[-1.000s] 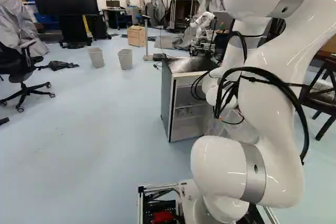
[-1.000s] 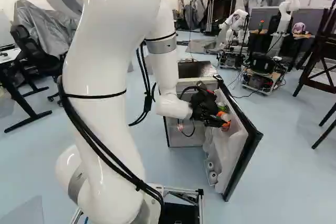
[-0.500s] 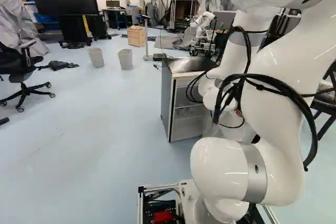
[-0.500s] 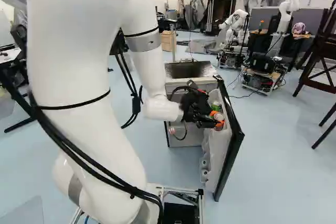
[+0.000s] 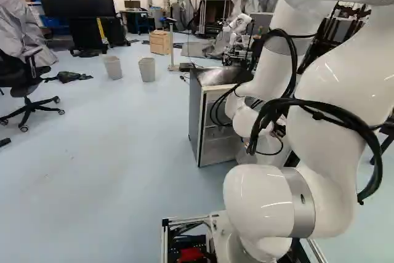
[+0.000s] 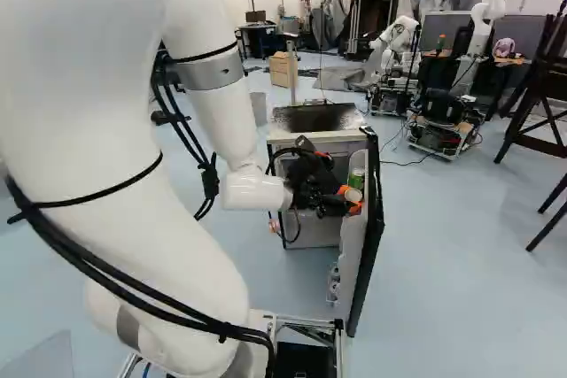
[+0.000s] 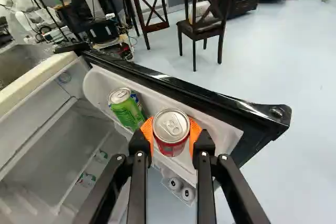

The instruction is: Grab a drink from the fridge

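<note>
Our white arm [image 5: 335, 90] arches forward and down, our black two-fingered gripper [image 6: 351, 200] reaching outward, its orange pads [image 7: 147, 130] pressing inward from opposite sides.

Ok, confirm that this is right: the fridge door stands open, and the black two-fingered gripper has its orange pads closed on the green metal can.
Not the green metal can: the wrist view shows the orange pads of the black two-fingered gripper closed on the silver-topped red can, beside the green one. The rest holds: the fridge door stands open.
</note>
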